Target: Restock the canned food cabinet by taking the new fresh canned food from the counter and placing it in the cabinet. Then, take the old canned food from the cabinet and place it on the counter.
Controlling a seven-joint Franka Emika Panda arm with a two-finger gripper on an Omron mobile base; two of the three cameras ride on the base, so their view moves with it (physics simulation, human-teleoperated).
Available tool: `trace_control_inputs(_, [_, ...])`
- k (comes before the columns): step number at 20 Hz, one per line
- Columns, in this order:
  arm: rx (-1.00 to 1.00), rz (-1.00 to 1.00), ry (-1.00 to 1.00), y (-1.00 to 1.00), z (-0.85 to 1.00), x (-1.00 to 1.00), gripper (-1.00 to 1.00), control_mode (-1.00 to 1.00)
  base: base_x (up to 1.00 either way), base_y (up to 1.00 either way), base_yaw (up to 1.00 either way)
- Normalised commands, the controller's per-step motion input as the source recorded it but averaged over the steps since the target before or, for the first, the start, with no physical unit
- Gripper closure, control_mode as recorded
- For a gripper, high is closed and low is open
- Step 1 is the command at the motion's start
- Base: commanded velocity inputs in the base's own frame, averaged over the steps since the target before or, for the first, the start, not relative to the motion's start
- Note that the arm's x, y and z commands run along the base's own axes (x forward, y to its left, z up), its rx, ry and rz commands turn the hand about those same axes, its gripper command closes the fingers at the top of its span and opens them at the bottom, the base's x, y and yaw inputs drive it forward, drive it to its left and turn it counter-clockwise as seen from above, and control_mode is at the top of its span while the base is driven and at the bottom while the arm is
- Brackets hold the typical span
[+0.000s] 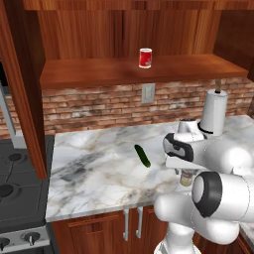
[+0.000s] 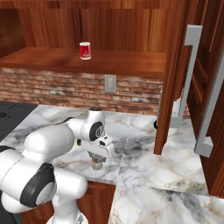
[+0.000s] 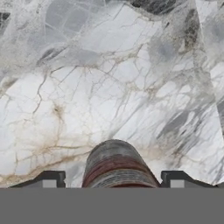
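I have the end effector [image 3: 112, 178] low over the bench [image 1: 99, 168], near its front edge, with the new fresh canned food [image 3: 114, 166] standing upright between the two fingertips [image 3: 51, 178]. From the hand camera the can sits centred in the gap, a dark tip on either side of it; the fingers are spread and I see a sliver of marble between each tip and the can wall, so it does not look pinched. In the right base view the same can [image 2: 97, 163] stands on the marble directly under the hand, and in the left base view it [image 1: 186, 177] peeks out below the wrist. Its label shows a cream-yellow band with some red, but no writing I can read. The old canned food [image 1: 145, 57] stands upright on the plank shelf of the cabinet [image 1: 99, 72], well apart from the end effector and above the brick wall; its red label carries no legible text either. That can is the one thing I see on the shelf. On the bench a green cucumber [image 1: 142, 155] lies to the left of the arm, and a paper towel roll [image 1: 214, 112] stands behind it by the wall.
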Motion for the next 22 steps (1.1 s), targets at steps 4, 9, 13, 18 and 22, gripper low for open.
trace_control_inputs(4, [0.00, 0.00, 0.00, 0.00, 0.00, -0.02, 1.00, -1.00, 0.00, 0.00, 0.00])
trace_control_inputs(9, [0.00, 0.00, -0.22, 0.00, 0.24, -0.52, 1.00, -1.00, 0.00, 0.00, 0.00])
trace_control_inputs(13, [0.00, 0.00, -0.61, 0.00, 0.95, -0.74, 1.00, -1.00, 0.00, 0.00, 0.00])
trace_control_inputs(18, [-0.01, 0.00, -0.65, 0.00, 1.00, -0.82, 1.00, -1.00, 0.00, 0.00, 0.00])
trace_control_inputs(22, [-0.06, 0.00, -0.51, 0.00, 1.00, -0.73, 1.00, -1.00, 0.00, 0.00, 0.00])
